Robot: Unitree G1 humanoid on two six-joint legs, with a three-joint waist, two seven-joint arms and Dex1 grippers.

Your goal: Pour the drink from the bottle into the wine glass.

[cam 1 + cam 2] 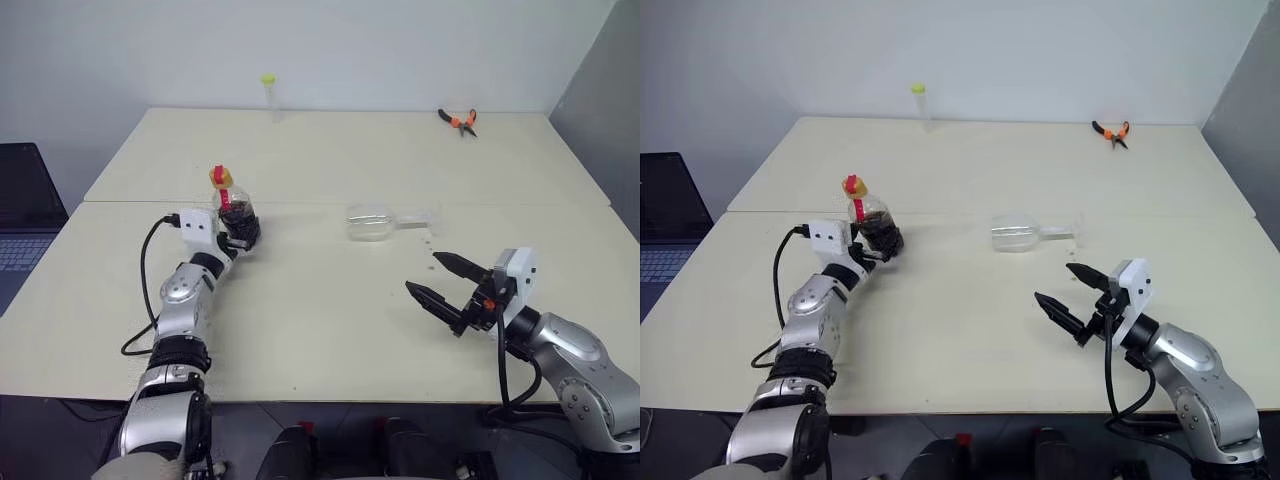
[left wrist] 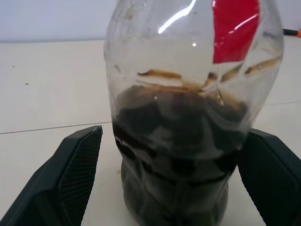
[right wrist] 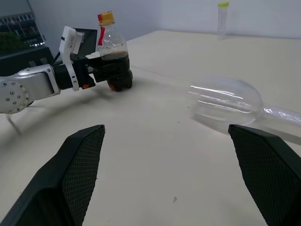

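The bottle (image 1: 232, 205) stands upright on the left of the table (image 1: 320, 330), with a red neck label and a yellowish cap. The dark drink (image 2: 178, 141) fills its lower half. My left gripper (image 1: 243, 232) is open around the bottle's base, one finger (image 2: 70, 179) on each side, with a gap showing beside the bottle. The wine glass (image 1: 372, 221) lies on its side near the middle of the table, stem pointing right. My right gripper (image 1: 421, 272) hovers open near the front right, aimed toward the glass (image 3: 225, 101) and holding nothing.
A thin tube with a yellow-green cap (image 1: 270, 95) stands at the table's far edge. Orange-handled pliers (image 1: 460, 121) lie at the back right. A laptop (image 1: 25, 210) sits off the table to the left. A seam crosses the table behind the bottle.
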